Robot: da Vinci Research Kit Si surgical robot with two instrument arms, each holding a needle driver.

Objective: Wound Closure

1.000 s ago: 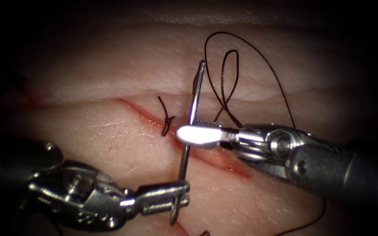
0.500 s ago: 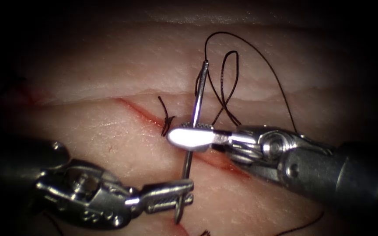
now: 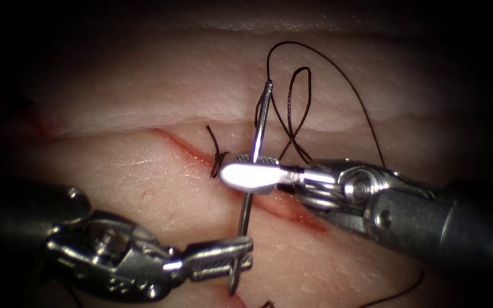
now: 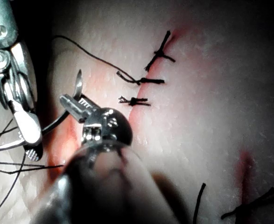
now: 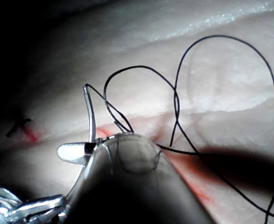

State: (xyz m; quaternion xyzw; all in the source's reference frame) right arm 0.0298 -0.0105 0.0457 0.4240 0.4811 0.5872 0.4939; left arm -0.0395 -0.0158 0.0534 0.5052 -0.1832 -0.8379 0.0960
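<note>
Steel needle (image 3: 256, 149) is held clear above the cut (image 3: 292, 208), clamped near its tip end by the left tool (image 3: 236, 259) and mid-curve by the right tool (image 3: 241, 171). Dark thread (image 3: 320, 63) is looped over the tissue (image 3: 144, 91) behind.

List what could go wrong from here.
1. The left hand grips the needle near its point, apparently clear of the tissue. The right hand meets it mid-curve, grip unclear. Opposed pulls might twist or drop it.
2. The thread lies in loose loops right of the cut, just behind the right hand, and could snag on it.
</note>
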